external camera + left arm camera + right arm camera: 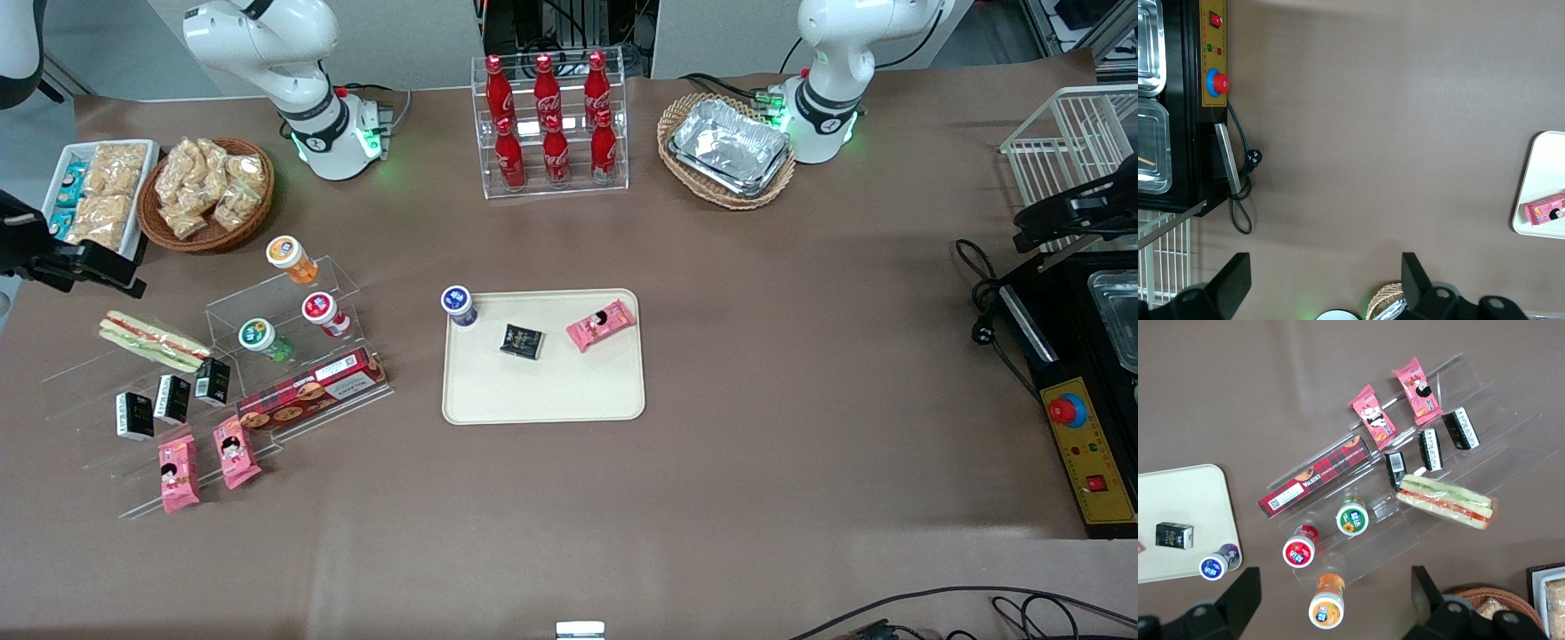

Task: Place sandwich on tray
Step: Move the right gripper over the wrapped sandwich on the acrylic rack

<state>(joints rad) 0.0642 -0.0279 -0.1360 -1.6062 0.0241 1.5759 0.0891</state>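
Brown matting covers the work table, on which goods are laid out on clear stepped stands, in baskets and in a bottle rack. The sandwich [153, 340] is shown lying flat on an upper step of the clear stand [293, 293] at the working arm's end of the table, just beside a row of small black cartons [172, 398]. The tray [542, 391] is set near the middle of the table, well apart from the sandwich. It already carries a blue-capped bottle [456, 304], a black packet [522, 340] and a pink snack packet [602, 324], while the part nearer the front camera is left bare.

The gripper [1335, 577] is held high above the working arm's end of the table, somewhat farther from the front camera than the sandwich. Its fingers [1245, 590] are spread wide and nothing is held between them.

The approach step is judged to be in hand, with no grasp yet made. For the next move, the gripper would need to be brought over the sandwich, lowered, and closed gently across the wedge's narrow width. Care is called for because the wrap is likely slippery and the bread soft, and the black cartons close by could be knocked.
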